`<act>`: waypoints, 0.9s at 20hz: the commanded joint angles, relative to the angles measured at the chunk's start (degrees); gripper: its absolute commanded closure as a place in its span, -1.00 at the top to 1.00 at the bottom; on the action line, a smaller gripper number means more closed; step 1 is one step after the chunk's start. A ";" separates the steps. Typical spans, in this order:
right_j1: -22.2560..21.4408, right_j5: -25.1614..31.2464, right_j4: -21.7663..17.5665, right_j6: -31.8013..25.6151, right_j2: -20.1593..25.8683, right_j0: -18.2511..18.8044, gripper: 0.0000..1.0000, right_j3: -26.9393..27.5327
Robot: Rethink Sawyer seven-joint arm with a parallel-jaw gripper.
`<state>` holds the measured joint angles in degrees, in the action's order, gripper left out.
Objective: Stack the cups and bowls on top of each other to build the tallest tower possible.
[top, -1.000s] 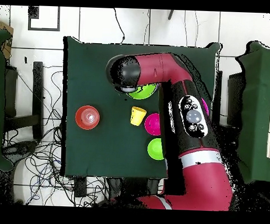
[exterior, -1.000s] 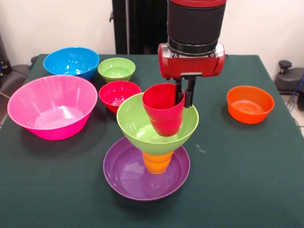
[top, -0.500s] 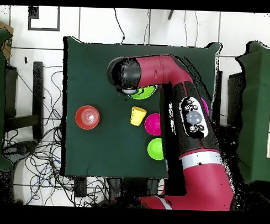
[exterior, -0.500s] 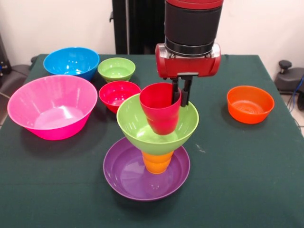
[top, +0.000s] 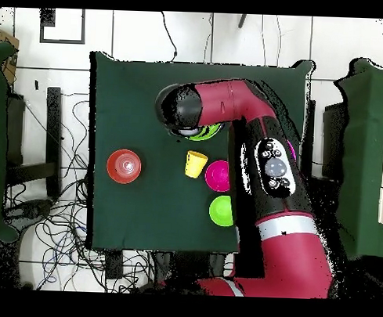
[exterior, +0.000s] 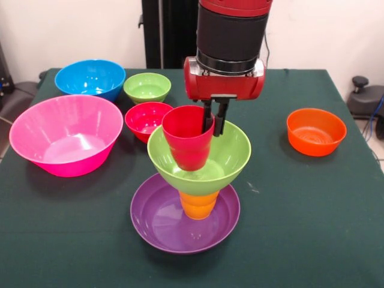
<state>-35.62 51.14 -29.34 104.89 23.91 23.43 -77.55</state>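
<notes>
Pinching the rim of the red cup (exterior: pixel 187 138), the gripper (exterior: pixel 214 115) holds it tilted inside the large lime green bowl (exterior: pixel 225 157), which sits on the orange cup (exterior: pixel 198 204) standing in the purple bowl (exterior: pixel 162 222); pink (exterior: pixel 63 135), blue (exterior: pixel 90 77), small green (exterior: pixel 147 87), small red (exterior: pixel 149 117) and small orange (exterior: pixel 315 131) bowls sit empty. From overhead, the arm (top: pixel 265 163) hides most of the tower, while the yellow cup (top: pixel 195 163) lies apart on the table (top: pixel 134 100).

From above, the arm (top: pixel 265 163) hides the purple bowl, red cup and hand, leaving a sliver of lime bowl (top: pixel 203 135), while in the front view that lime bowl (exterior: pixel 225 157) hides the orange cup's (exterior: pixel 198 204) upper part.
</notes>
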 commanded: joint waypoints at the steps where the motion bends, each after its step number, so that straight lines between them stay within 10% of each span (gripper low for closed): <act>1: 1.32 1.08 -4.61 -7.18 -1.22 -0.57 -1.00 -3.15; 18: 1.76 0.09 -3.98 -6.63 0.15 -0.70 -1.00 -3.38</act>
<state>-35.50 51.15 -30.25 104.89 23.86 23.43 -77.55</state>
